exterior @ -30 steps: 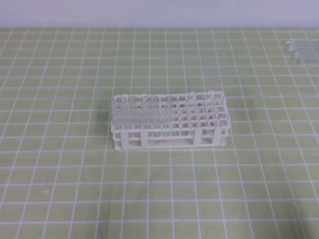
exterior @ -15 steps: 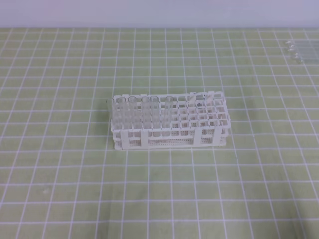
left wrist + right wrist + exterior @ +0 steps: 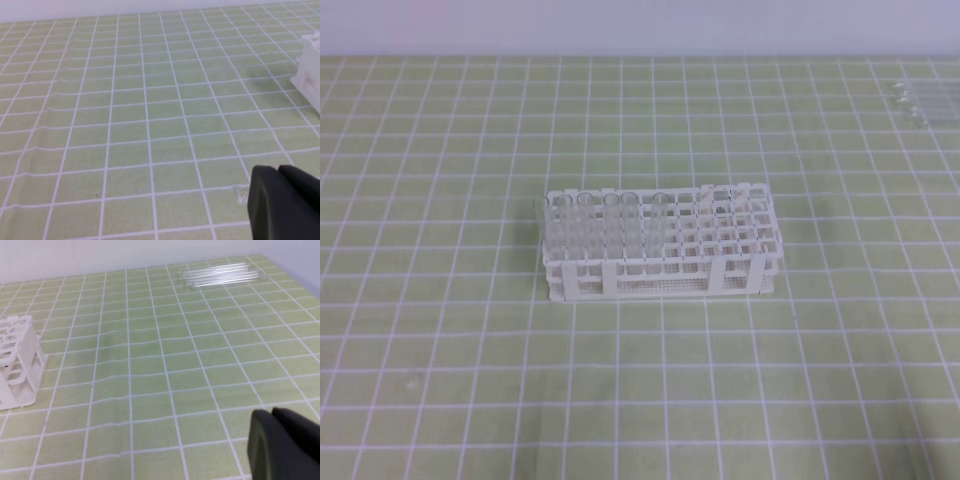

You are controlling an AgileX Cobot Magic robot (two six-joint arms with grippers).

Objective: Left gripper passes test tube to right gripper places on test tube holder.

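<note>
The white test tube holder (image 3: 660, 262) stands mid-table on the green grid mat, with several clear tubes upright in its left half. Its corner shows in the left wrist view (image 3: 311, 70) and in the right wrist view (image 3: 16, 360). A bunch of loose clear test tubes (image 3: 222, 274) lies flat at the far right back of the mat (image 3: 912, 100). My left gripper (image 3: 277, 171) is shut and empty, low over bare mat left of the holder. My right gripper (image 3: 271, 413) is shut and empty too, over bare mat right of the holder. Neither arm shows in the high view.
The green mat with white grid lines (image 3: 470, 380) covers the table up to a pale back wall (image 3: 620, 25). Small dark specks dot the mat near the holder in both wrist views.
</note>
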